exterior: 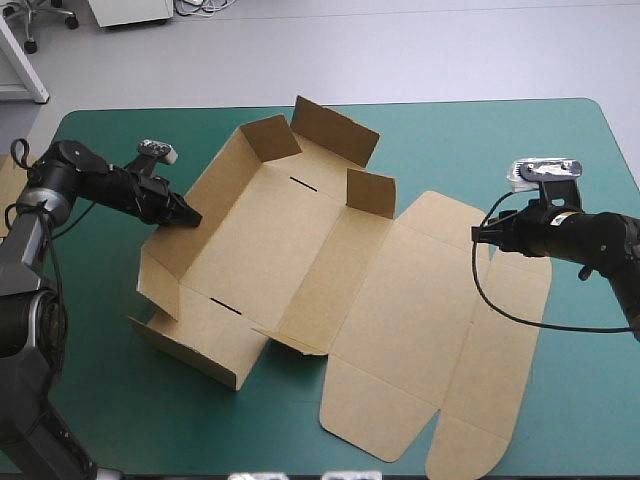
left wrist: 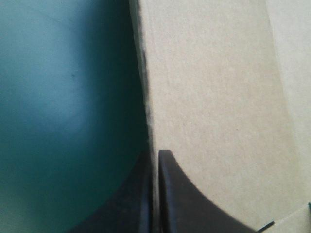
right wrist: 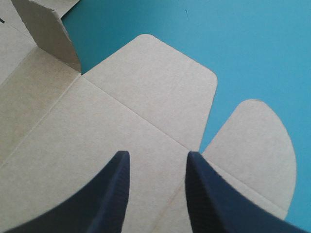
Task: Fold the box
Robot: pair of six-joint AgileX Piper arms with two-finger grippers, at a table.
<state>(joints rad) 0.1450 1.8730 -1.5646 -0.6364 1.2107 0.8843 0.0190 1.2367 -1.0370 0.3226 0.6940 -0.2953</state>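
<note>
The brown box (exterior: 270, 240) sits mid-table on the teal-green cover (exterior: 130, 420), walls half raised, lid (exterior: 420, 300) flat. The left gripper (left wrist: 155, 155) pinches its left wall (exterior: 215, 175) — hold that upright, I judge, while the right gripper (right wrist: 156, 158), spread open over the lid, stays still.

High cam: above & behind robot, facing fwd & down, whole table (exterior: 560, 160) in shot; left wrist cam: v. close, looking along left gripper (left wrist: 154, 154) at box (left wrist: 218, 97) edge-on; right wrist cam: farther back, angled down on its flat lid (right wrist: 97, 136); box shared by all 3.
</note>
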